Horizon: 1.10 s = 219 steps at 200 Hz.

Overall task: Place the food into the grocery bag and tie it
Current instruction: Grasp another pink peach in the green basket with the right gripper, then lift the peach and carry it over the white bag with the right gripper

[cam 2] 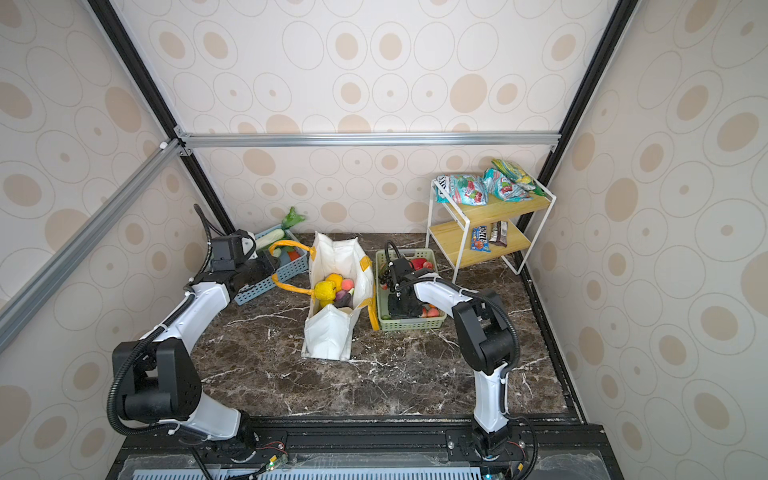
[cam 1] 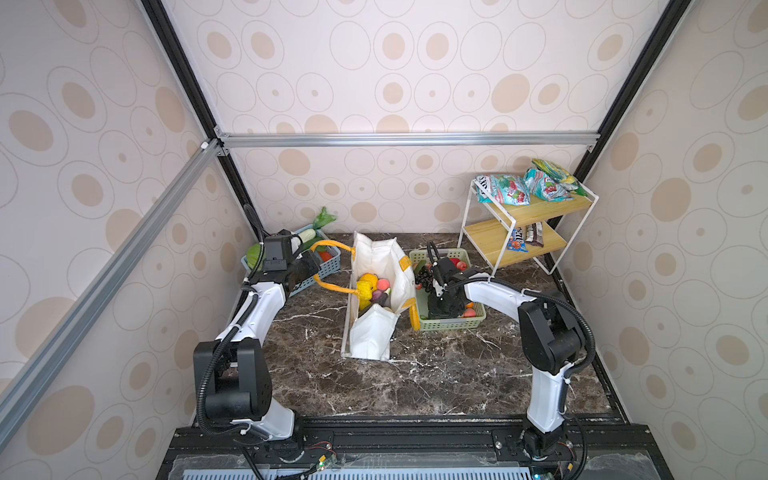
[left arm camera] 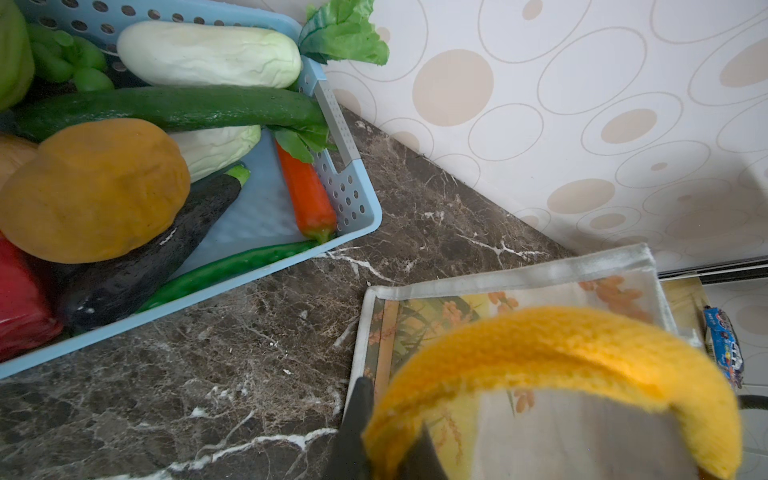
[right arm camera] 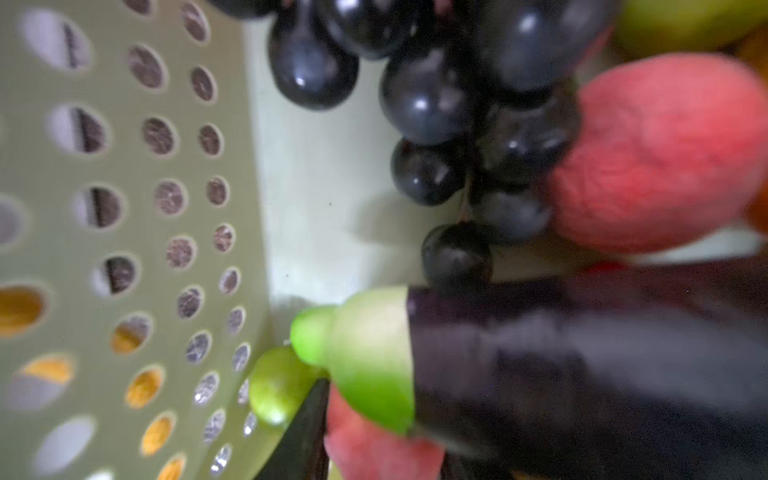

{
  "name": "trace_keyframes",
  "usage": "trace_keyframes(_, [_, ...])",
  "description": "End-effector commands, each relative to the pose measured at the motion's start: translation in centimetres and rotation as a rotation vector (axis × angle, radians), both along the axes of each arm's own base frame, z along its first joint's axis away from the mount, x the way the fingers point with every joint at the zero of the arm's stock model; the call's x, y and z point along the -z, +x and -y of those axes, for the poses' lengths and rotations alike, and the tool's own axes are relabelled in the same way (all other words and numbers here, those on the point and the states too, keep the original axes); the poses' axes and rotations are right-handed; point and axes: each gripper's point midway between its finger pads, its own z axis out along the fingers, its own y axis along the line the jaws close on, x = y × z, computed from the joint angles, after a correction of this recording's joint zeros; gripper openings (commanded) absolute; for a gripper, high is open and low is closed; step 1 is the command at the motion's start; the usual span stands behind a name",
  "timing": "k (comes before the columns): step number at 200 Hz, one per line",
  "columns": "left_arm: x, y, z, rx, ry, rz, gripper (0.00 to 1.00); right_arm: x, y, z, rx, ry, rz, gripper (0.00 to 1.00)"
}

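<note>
Two tools flank the bag: left of it, the left tool is clamped on its yellow handle; right of it, the right tool sits in the green basket beside an eggplant, grip unclear. Several fruits lie inside the bag.

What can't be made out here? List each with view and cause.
Right gripper: both top views, its wrist covers the jaws in the green basket; wrist view too blurred to show a grip on the eggplant.
Grocery bag bottom: both top views, upper food covers it.
Left gripper: wrist view, cut off by the edge, behind the yellow handle.
Shelf packets print: both top views, too small.
</note>
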Motion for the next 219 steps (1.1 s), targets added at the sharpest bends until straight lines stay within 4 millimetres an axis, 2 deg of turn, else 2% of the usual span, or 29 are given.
trace_keyframes(1, [-1.6, 0.5, 0.3, 0.019, 0.018, 0.049, 0.04, -3.9, 0.0, 0.1, -0.01, 0.019, 0.067, 0.38])
trace_keyframes(85, [-1.2, 0.1, 0.3, 0.013, 0.014, 0.042, 0.04, -11.1, -0.8, -0.7, -0.039, 0.161, 0.217, 0.38])
trace_keyframes(139, [-1.5, 0.5, 0.7, 0.022, 0.009, 0.047, 0.04, -13.8, -0.3, -1.5, -0.031, 0.227, 0.276, 0.37])
trace_keyframes(181, [-1.0, 0.5, 1.0, 0.028, 0.006, 0.041, 0.04, -15.9, -0.1, -3.6, -0.069, 0.257, 0.322, 0.37])
trace_keyframes(219, [-1.0, 0.6, 1.1, 0.031, 0.009, 0.041, 0.04, -18.6, -0.1, -6.7, -0.116, 0.292, 0.394, 0.37])
